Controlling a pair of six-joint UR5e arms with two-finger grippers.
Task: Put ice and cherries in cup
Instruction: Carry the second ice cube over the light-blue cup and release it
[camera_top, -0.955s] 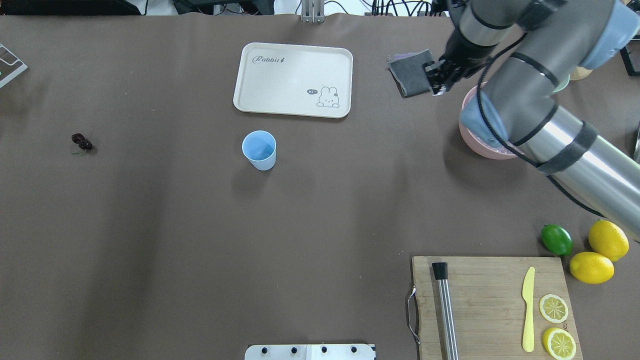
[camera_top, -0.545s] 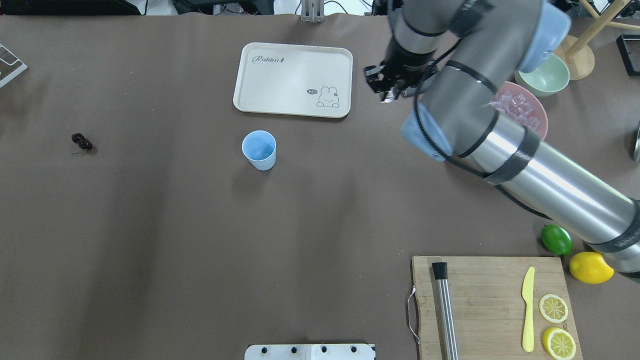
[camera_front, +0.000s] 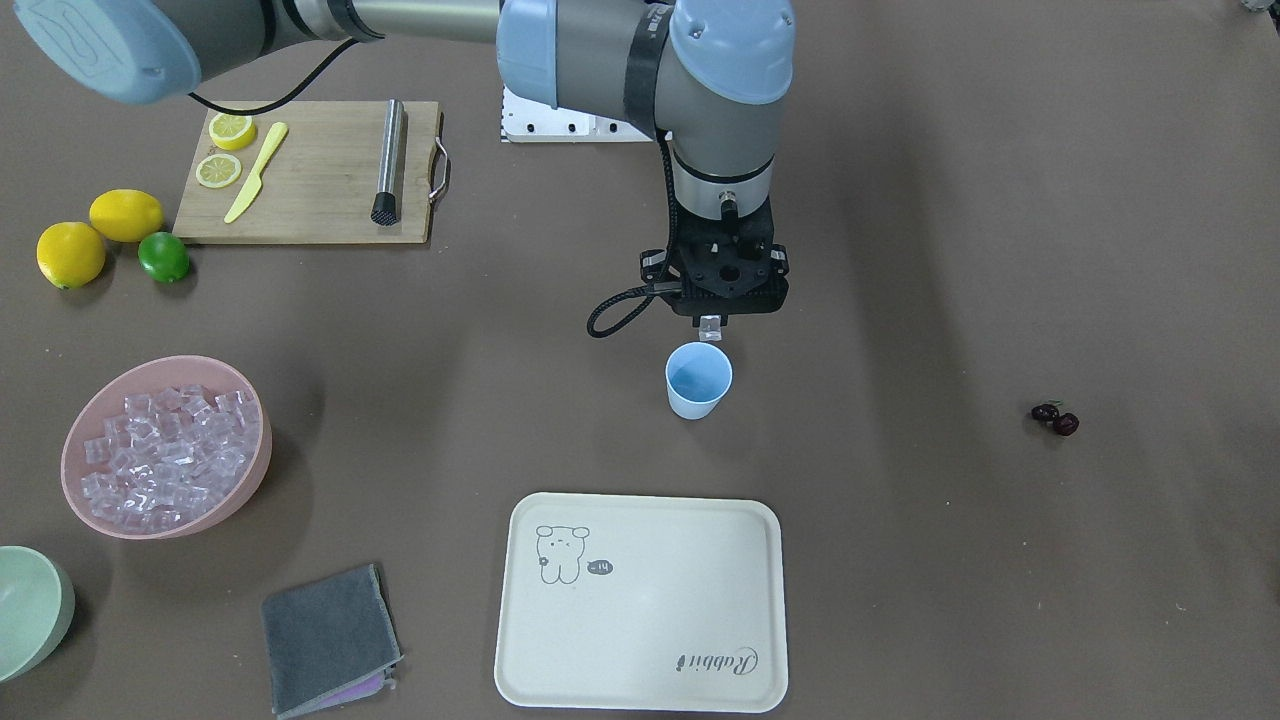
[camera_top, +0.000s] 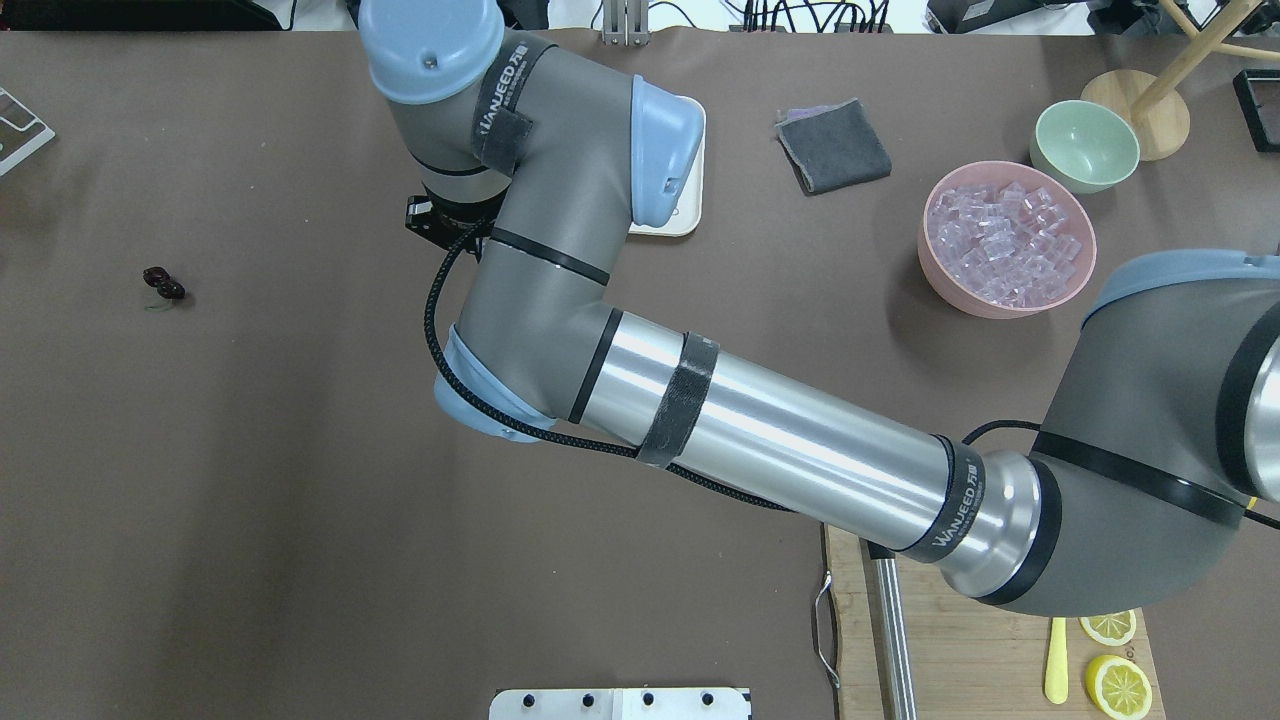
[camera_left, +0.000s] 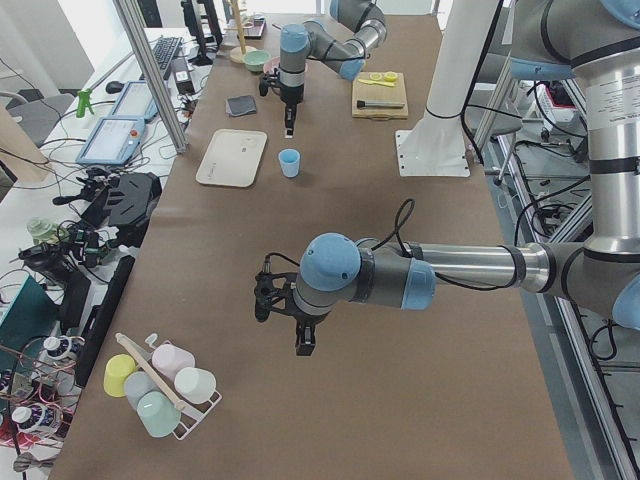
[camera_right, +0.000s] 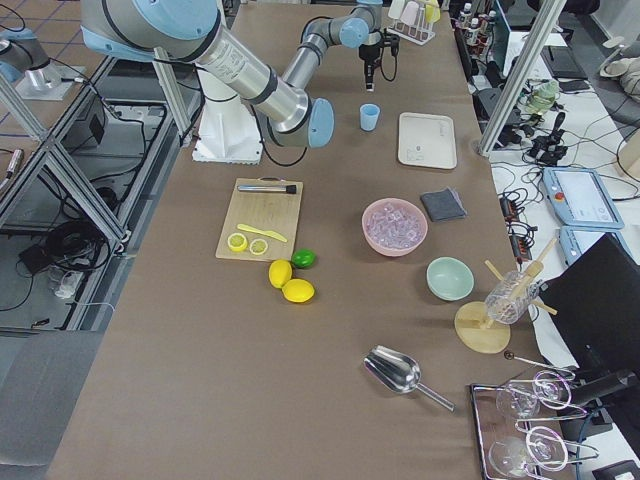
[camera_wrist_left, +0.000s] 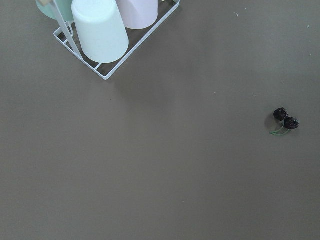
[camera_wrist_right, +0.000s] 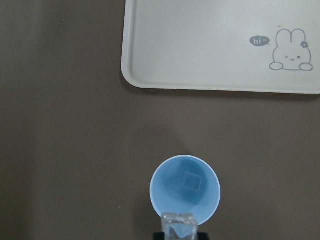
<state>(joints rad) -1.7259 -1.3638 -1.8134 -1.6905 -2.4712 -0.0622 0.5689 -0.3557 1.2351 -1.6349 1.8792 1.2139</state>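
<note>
The right arm (camera_top: 760, 430) has swung from the bowl (camera_front: 160, 530) of ice (camera_front: 160, 455) to the middle of the tabletop (camera_front: 900, 250). Its right hand (camera_front: 711, 321) hangs just above the cup (camera_front: 697, 398), pinching a cube (camera_front: 710, 328). Whether the left hand (camera_left: 302, 345) is spread or pressed together cannot be told. The cherries (camera_front: 1055, 418) lie on the tabletop well apart from the cup; a second cube (camera_wrist_right: 191, 180) sits inside it.

The grey right arm (camera_top: 760, 430) stretches across, its black two-finger right gripper (camera_front: 711, 320) pointing straight down, clamped on a small clear ice cube (camera_wrist_right: 178, 225); the left gripper (camera_left: 302, 345) hangs downward.
</note>
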